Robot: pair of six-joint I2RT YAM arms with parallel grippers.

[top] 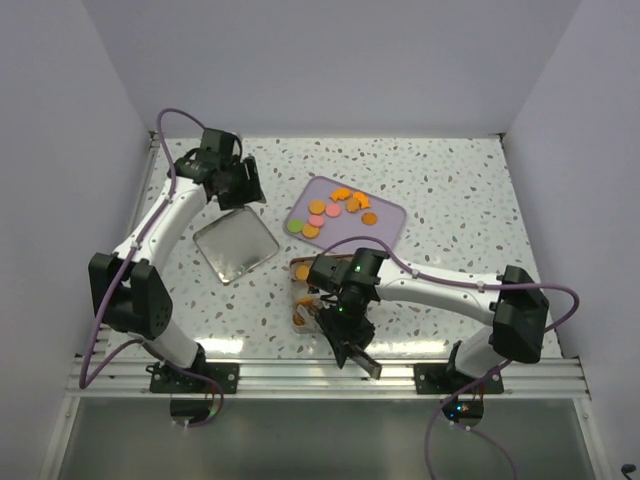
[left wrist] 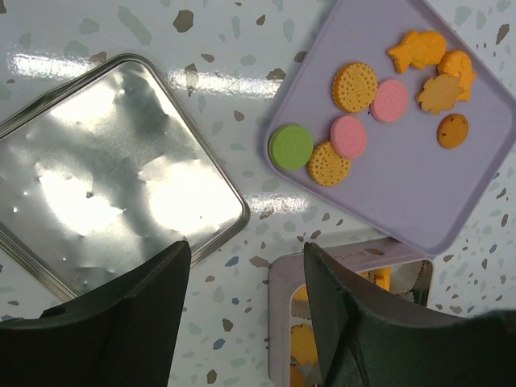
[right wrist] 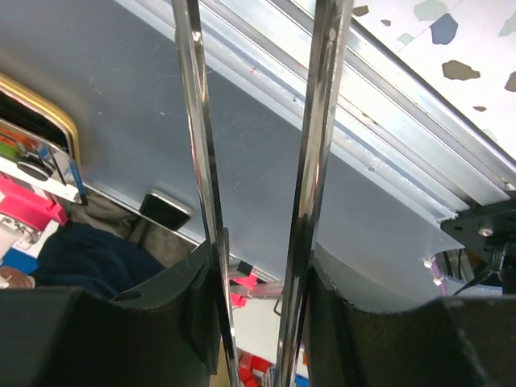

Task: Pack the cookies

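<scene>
Several cookies [top: 333, 208] lie on the lilac tray [top: 385, 228]: orange, pink and one green. In the left wrist view they show as a green disc [left wrist: 291, 146], pink discs [left wrist: 348, 135] and orange ones [left wrist: 354, 87] on the tray [left wrist: 419, 201]. The divided tin [left wrist: 284, 322] holds orange cookies [left wrist: 305, 343] in paper cups; in the top view it [top: 299, 268] is mostly hidden under my right arm. My left gripper [top: 247, 181] [left wrist: 246, 251] is open and empty, high above the table. My right gripper [top: 350, 345] [right wrist: 258, 254] is shut on metal tongs [right wrist: 193, 121] [top: 368, 367] that point toward the divided tin.
A shiny square tin lid [top: 235, 246] [left wrist: 105, 177] lies left of the divided tin. White walls close in the left, back and right. An aluminium rail [top: 300, 372] runs along the near edge.
</scene>
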